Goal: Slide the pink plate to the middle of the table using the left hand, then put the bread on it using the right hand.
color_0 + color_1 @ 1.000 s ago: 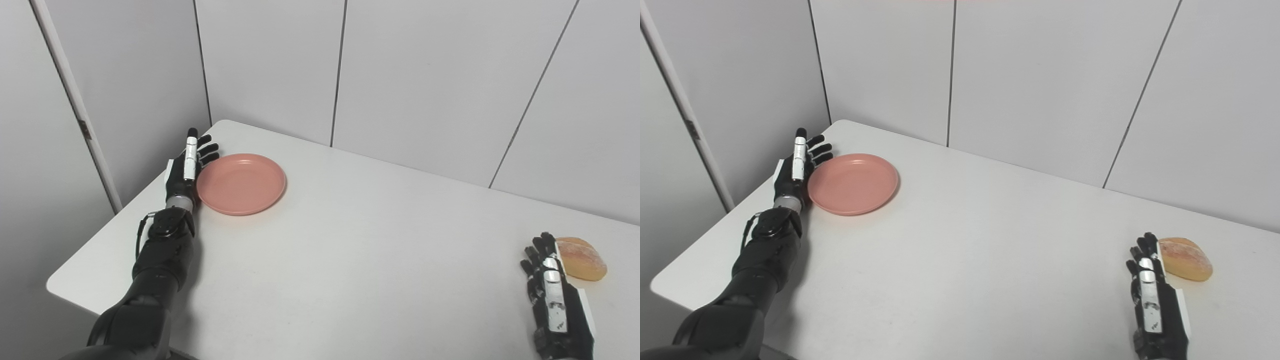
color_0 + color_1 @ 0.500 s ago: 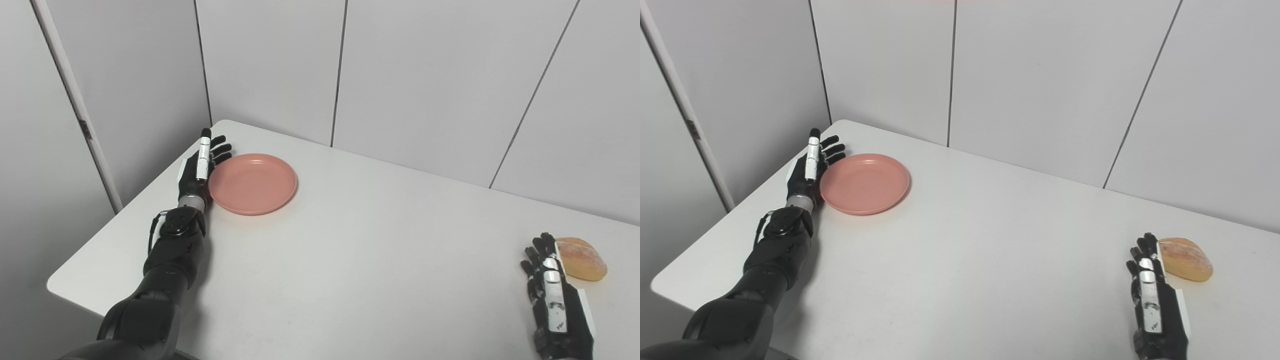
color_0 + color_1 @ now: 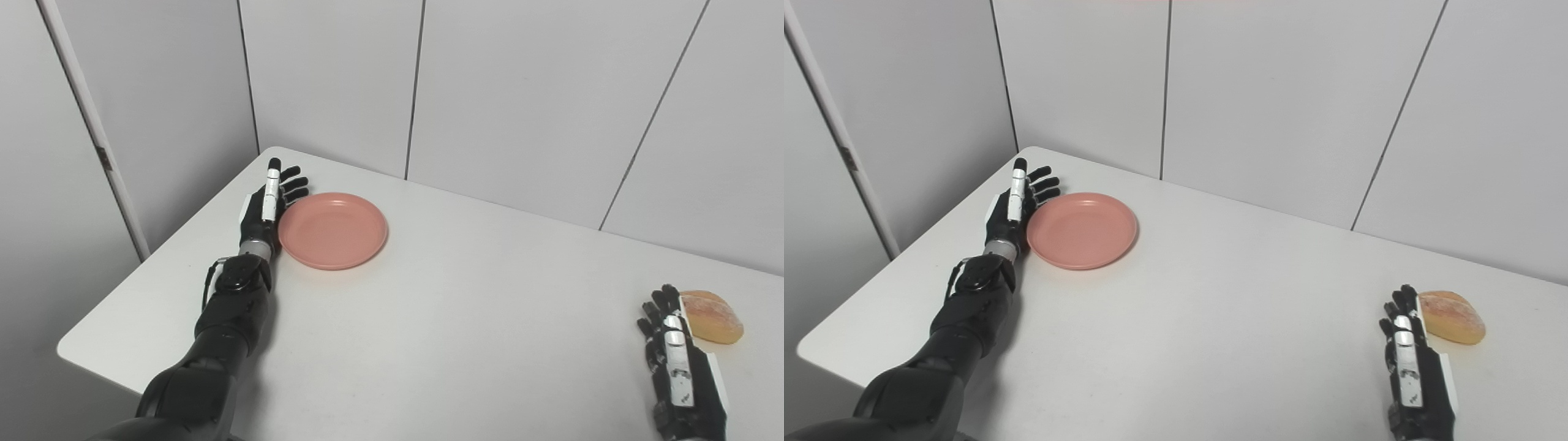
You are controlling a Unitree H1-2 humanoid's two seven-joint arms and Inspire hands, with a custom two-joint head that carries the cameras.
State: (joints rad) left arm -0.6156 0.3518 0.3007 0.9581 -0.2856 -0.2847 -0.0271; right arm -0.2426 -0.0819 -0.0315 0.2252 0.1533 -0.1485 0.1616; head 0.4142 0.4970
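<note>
i'm on the slide step right now. left robot hand [image 3: 264,205] is flat and open, fingers straight, its edge pressed against the plate [image 3: 334,230] rim on the side away from the bench [image 3: 441,318] middle. the plate sits just right of that hand, well short of centre, i'd say. next i need to push it sideways toward the middle without the rim slipping past the fingers. right robot hand [image 3: 680,367] lies open, holding nothing, with the bread [image 3: 712,316] just right of its fingers, untouched.
</note>
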